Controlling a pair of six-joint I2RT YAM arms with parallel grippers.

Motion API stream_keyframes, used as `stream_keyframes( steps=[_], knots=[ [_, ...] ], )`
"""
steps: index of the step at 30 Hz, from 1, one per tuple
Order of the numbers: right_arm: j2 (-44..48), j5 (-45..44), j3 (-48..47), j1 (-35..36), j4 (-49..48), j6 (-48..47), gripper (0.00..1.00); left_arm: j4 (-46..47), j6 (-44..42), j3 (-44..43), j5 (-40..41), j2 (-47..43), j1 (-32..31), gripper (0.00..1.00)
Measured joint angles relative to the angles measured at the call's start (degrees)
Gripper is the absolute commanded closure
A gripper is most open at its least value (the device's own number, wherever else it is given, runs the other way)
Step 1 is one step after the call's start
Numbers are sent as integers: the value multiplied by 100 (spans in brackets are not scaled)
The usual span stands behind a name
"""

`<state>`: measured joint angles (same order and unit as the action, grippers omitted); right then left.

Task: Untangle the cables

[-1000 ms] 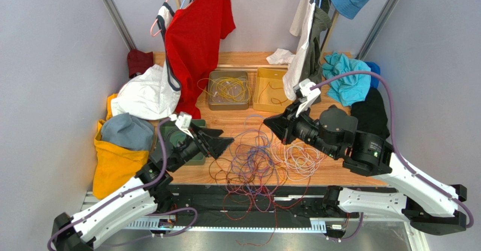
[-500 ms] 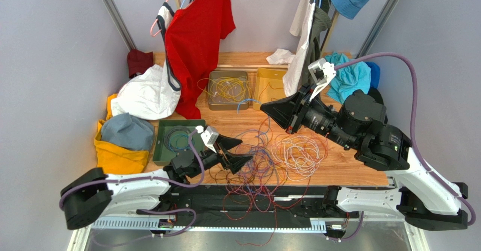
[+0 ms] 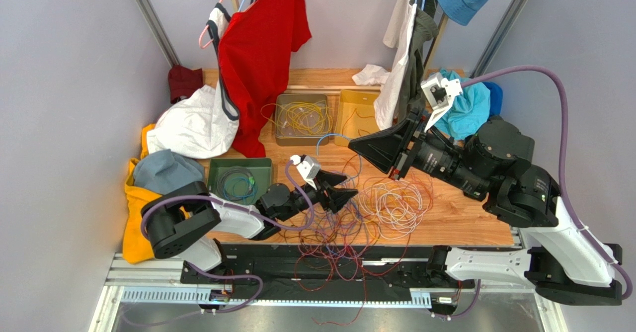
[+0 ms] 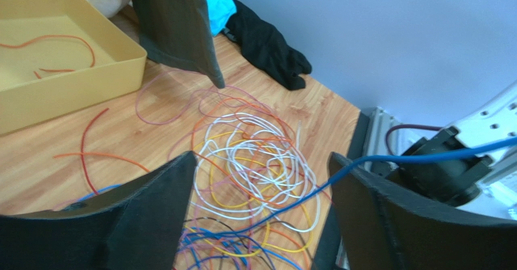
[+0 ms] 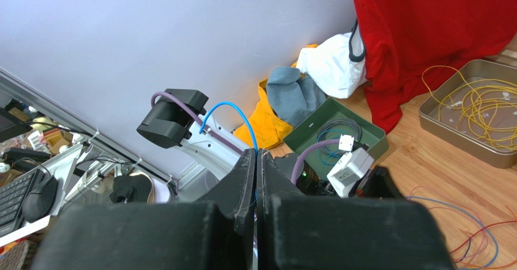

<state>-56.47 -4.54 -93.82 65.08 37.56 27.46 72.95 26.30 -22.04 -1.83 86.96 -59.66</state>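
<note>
Gaping left gripper (image 3: 351, 186) above cables (image 3: 388, 201) at table's (image 3: 463, 224) near edge; right gripper (image 5: 256, 153) clamping blue cable (image 5: 226, 105).

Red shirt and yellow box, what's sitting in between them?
A grey metal tray with yellow wires coiled inside sits between the red shirt and the yellow box. The top view shows it.

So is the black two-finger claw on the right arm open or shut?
Shut: the right gripper has its fingers pressed together, pinching the thin blue cable looping above them.
</note>
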Motion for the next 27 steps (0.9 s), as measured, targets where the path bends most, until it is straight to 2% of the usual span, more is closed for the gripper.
stream_keyframes(
  steps=[2,6,9,10,11,13,15,19,22,27],
  knots=[
    [76,-46,4,0,22,-4,100,13,24,-7,26,31,2,100],
    [387,-201,173,0,55,-28,100,15,26,153,184,-203,0,100],
    [697,-323,476,0,37,-35,71,-645,42,345,420,-1099,0,100],
    [839,-382,623,0,17,-35,55,-1217,61,295,579,-1622,0,100],
    [994,-442,804,0,-4,-39,50,-2004,87,103,769,-2142,0,100],
    [1307,-568,1161,0,-17,-35,44,-3807,125,-739,1217,-2981,7,100],
    [1615,-715,1587,0,-87,-26,42,-5429,35,-1947,1543,-3309,20,100],
    [2343,-1104,2691,0,-142,92,41,-7921,-190,-4393,1991,-3338,50,100],
    [2702,-1279,3499,0,-225,214,41,-9232,-308,-6122,2173,-3025,50,100],
    [2726,-1244,4686,0,-625,389,41,-10819,-452,-8087,2253,-2378,55,100]
  ],
)
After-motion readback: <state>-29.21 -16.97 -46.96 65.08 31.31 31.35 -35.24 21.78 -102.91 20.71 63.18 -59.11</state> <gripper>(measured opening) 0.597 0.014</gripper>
